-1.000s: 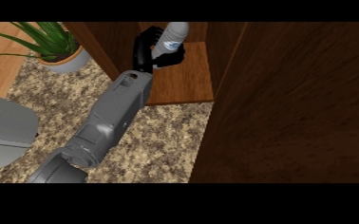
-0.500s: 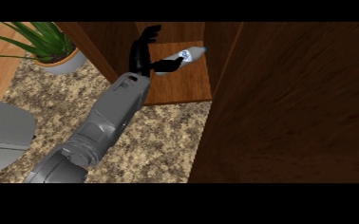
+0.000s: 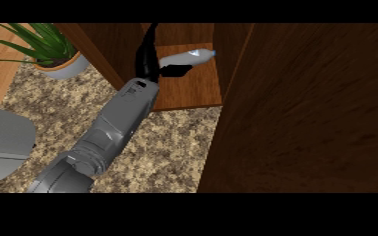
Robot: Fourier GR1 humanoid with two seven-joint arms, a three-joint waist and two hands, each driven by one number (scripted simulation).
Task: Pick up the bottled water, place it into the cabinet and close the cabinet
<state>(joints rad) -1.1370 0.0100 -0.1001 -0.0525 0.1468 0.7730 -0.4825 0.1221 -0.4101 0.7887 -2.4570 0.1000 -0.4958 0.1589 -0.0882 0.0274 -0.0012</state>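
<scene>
A: The cabinet (image 3: 184, 87) at twelve o'clock stands open; where's the bottled water (image 3: 186, 57)?

B: Lying tipped on its shelf. The left robot hand (image 3: 151, 62) has fingers straight, apart. It looks light, smooth, rollable; I'd take its middle.

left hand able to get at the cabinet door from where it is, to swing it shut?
Probably not. The left hand is open inside the cabinet, beside the bottled water lying on the shelf. The cabinet door stands open just to its right, the bottle and the cabinet's right side wall between.
</scene>
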